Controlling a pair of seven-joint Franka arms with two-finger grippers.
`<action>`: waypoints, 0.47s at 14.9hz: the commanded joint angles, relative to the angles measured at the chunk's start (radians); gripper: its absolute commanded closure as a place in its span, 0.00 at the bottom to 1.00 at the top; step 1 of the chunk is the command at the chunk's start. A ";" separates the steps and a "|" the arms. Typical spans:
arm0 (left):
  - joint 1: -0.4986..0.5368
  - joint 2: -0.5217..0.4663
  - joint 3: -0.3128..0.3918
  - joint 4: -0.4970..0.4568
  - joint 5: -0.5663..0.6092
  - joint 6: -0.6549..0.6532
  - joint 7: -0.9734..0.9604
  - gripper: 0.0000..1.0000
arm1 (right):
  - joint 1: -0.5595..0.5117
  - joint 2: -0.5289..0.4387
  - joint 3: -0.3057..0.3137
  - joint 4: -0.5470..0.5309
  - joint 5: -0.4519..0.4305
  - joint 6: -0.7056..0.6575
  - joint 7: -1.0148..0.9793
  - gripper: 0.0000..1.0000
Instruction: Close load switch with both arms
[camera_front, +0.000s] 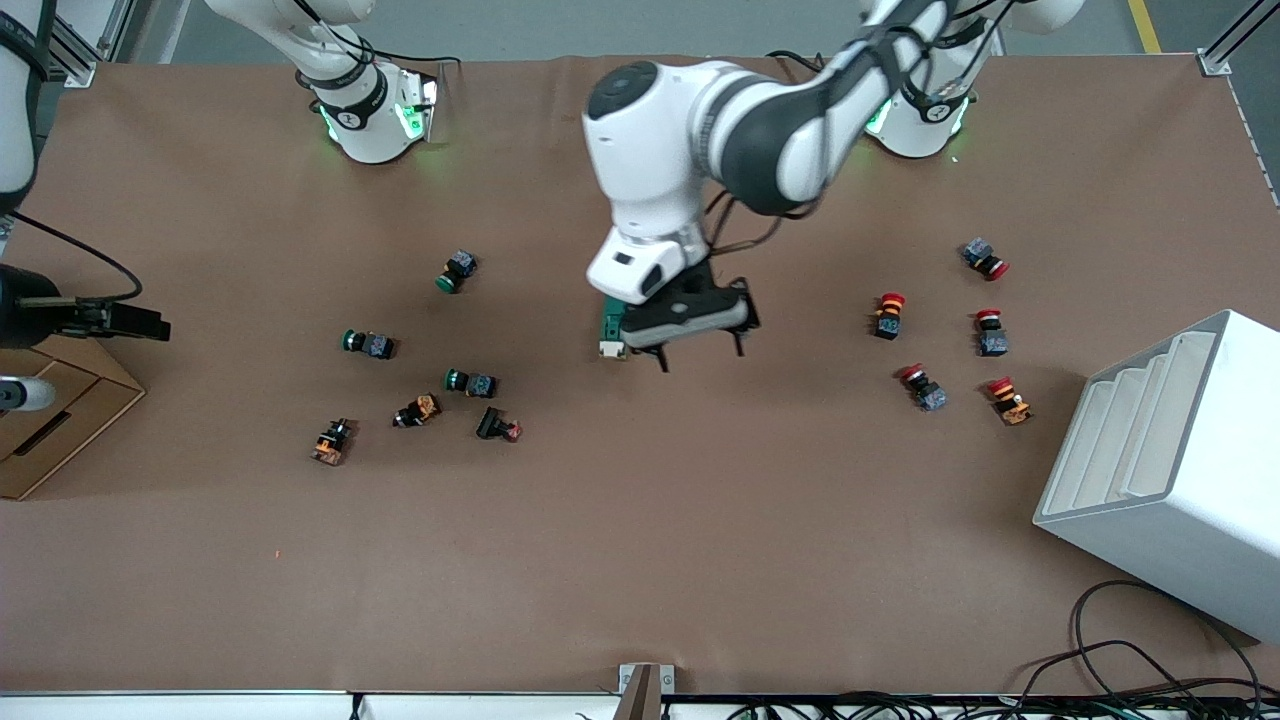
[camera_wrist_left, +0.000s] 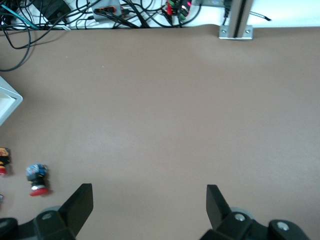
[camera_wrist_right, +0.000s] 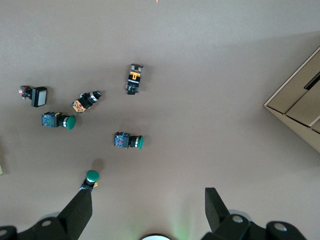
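Centrally on the brown paper-covered bench (camera_front: 640, 560), the small dark green load switch with a cream lever end (camera_front: 611, 330) lies just beside the left pincer (camera_front: 700, 355), which hangs high with its black fingers (camera_wrist_left: 80, 202) spread apart. Meanwhile the right pincer (camera_wrist_right: 147, 210) waits, fingers also apart, above the green-capped push buttons (camera_wrist_right: 128, 141) toward the right arm's end.

Bare table (camera_front: 640, 560) lies nearer the camera than the load switch (camera_front: 612, 330), open to approach. Green buttons (camera_front: 470, 383) crowd the right arm's end, red buttons (camera_front: 921, 386) and a white bin (camera_front: 1170, 470) the left arm's.
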 joint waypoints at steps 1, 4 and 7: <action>0.092 -0.071 -0.006 -0.027 -0.087 -0.002 0.137 0.00 | 0.001 -0.003 0.014 0.015 -0.011 -0.018 -0.002 0.00; 0.191 -0.121 -0.006 -0.027 -0.172 -0.002 0.293 0.00 | -0.007 0.000 0.015 0.006 -0.002 -0.020 0.001 0.00; 0.266 -0.163 -0.006 -0.027 -0.251 -0.002 0.393 0.00 | -0.016 0.003 0.017 0.007 0.009 -0.018 0.001 0.00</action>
